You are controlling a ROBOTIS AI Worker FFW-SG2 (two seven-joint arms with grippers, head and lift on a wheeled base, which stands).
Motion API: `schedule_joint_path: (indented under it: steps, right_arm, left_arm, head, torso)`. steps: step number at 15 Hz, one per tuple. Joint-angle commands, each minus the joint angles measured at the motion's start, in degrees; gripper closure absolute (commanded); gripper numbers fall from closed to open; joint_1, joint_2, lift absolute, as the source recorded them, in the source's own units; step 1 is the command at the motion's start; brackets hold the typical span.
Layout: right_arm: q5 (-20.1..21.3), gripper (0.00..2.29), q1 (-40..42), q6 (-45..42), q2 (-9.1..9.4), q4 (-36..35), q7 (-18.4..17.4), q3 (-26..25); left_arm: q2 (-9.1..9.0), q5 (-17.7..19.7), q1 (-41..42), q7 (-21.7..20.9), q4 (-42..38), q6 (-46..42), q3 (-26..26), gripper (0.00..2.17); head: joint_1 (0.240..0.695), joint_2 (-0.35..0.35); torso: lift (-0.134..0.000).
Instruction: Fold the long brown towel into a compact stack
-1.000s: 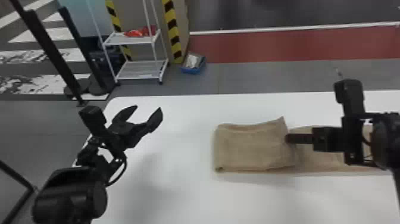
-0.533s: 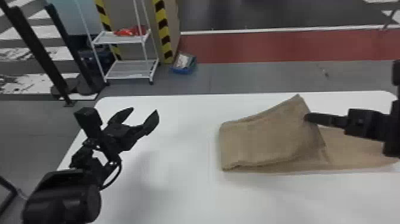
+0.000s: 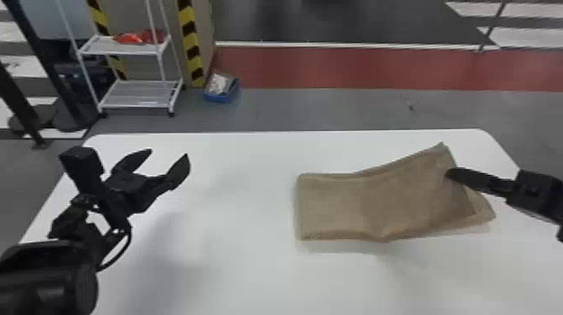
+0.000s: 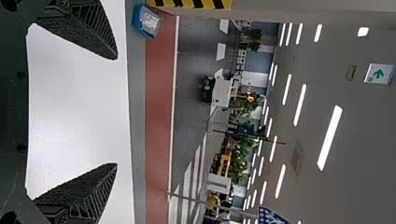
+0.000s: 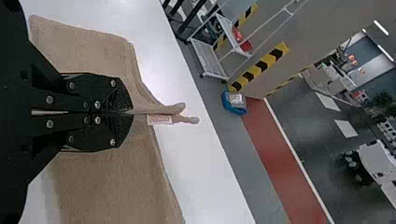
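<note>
Flat black fingers (image 5: 108, 135) on the robot's right gripper (image 5: 132, 112) are clamped on the long brown cloth towel (image 3: 393, 201), pinching it close to a far corner, so that hemmed edges poke out past their tips. Over on the other side, the left gripper (image 3: 169, 153) waits above the worktop with its fingers spread wide and nothing between them.

From where I stand, the towel looks light and soft, with enough grip to its weave that it shouldn't slip easily. Nothing fragile about it; the trouble would be sagging or skewed layers. I'd take hold right at the hem, catching every layer meant to travel, and perhaps steady the lower edge so the fold comes out square.

It lies on the right-hand part of the smooth white worktop (image 3: 251, 272), doubled over on itself. The end nearer the middle sits fairly flat, while the gripped end rises to a slanting peak, with a paler layer showing beyond it. Its surface is plain and matt, the edges thickly hemmed, and a small white label with red print (image 5: 159, 119) hangs beside the pinch.
</note>
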Motion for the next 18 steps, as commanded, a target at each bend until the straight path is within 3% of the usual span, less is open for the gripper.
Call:
schedule_joint_path:
  steps: [1,4,10,16,18]
  right_arm:
    - [-0.2,1.18,-0.4,0.1,-1.98,0.3,0.2,-2.0]
    - [-0.8,1.18,-1.0,-2.5,-3.47,2.7,1.0,-3.1]
    - [-1.5,1.18,-3.1,-8.3,-4.0,7.0,1.0,-4.4]
    - [-1.2,1.18,-4.0,-15.3,-7.07,15.2,0.7,-6.8]
    - [-0.9,1.18,-3.9,-17.9,-7.34,17.7,0.4,-6.9]
  left_arm:
    - [-0.1,-0.5,-0.1,0.1,0.0,0.2,-0.3,0.07]
    - [-0.45,-0.8,0.0,0.1,0.0,0.4,-0.4,0.07]
    - [-0.98,-1.8,0.6,0.1,-0.5,1.1,-0.5,0.07]
    - [-1.24,-2.8,0.6,0.1,-0.4,1.2,-1.2,0.07]
    - [-1.24,-2.8,0.6,0.1,-0.4,1.2,-1.2,0.07]
  head:
    - [0.695,-0.051]
    - [0.695,-0.082]
    - [0.695,-0.108]
    - [0.695,-0.143]
    - [0.695,-0.17]
  torso:
    - [-0.124]
    - [-0.124]
    - [-0.124]
    - [-0.124]
    - [-0.124]
